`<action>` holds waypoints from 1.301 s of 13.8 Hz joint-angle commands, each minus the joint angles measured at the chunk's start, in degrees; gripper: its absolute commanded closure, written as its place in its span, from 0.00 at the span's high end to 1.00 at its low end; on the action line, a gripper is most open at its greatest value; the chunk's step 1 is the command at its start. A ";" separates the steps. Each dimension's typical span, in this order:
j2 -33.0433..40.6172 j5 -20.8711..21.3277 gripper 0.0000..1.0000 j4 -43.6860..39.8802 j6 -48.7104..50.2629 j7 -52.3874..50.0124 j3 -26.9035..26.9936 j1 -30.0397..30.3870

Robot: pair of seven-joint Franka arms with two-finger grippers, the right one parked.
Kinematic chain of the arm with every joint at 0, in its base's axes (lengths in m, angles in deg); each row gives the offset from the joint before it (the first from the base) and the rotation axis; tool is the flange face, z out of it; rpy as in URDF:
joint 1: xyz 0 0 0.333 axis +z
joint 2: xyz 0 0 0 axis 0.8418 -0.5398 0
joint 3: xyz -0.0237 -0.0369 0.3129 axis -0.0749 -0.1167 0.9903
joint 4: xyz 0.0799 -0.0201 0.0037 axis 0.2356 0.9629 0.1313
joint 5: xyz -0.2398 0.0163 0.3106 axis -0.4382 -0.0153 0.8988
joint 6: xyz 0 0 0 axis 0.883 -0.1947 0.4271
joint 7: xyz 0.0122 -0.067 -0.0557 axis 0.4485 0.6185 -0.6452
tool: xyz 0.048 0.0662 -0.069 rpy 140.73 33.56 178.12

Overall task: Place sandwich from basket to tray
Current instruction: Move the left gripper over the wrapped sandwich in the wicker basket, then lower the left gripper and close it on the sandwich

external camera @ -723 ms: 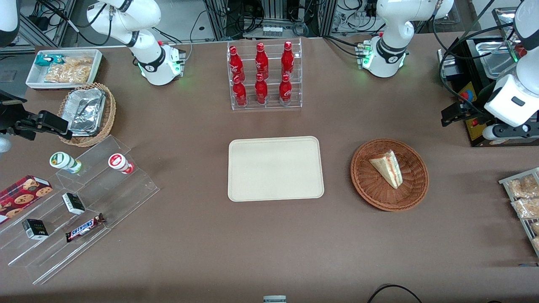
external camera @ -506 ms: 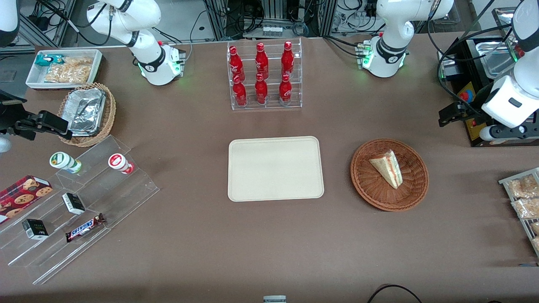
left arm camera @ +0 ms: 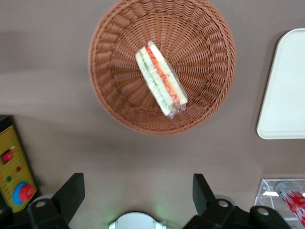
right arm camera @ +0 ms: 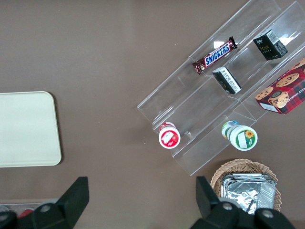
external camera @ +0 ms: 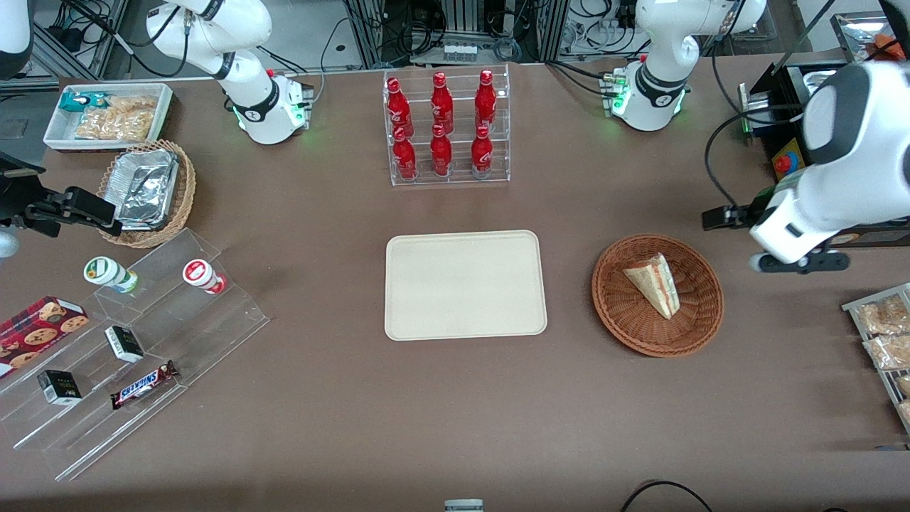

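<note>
The working arm is swinging in from the tabletop's edge toward the basket (external camera: 658, 295), so the reach is under way. Its tool (left arm camera: 138, 193) is hanging released above the tabletop; in the front view it lies at the basket's two o'clock. The sandwich (external camera: 654, 284) is lying in the basket, with the tray (external camera: 466, 284) waiting at nine o'clock.

The basket (external camera: 657, 295) is reddish-brown woven wicker, ribbed and rough. The sandwich (external camera: 654, 284) in it looks soft and pale under a clear, faintly shiny wrap. The tray (external camera: 466, 284) is cream plastic, smooth and matt. The table (external camera: 455, 412) carries a dull brown, even, paper-like cover. The gripper (left arm camera: 136, 191), above the table just beside the basket toward the working arm's end, has black matt plastic fingers (left arm camera: 71, 191) set wide apart under a glossy white arm shell.
</note>
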 commanded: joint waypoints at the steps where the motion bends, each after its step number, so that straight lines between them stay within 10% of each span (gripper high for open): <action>1: 0.93 -0.49 1.00 8.27 -10.11 0.43 0.15 -0.81; 7: 3.38 -0.66 1.00 23.84 -30.43 -11.23 0.06 -2.84; 12: 1.81 -0.58 1.00 26.23 -37.83 -39.95 0.06 -5.99; 18: -1.97 -0.31 1.00 27.29 -43.54 -42.11 0.23 -5.91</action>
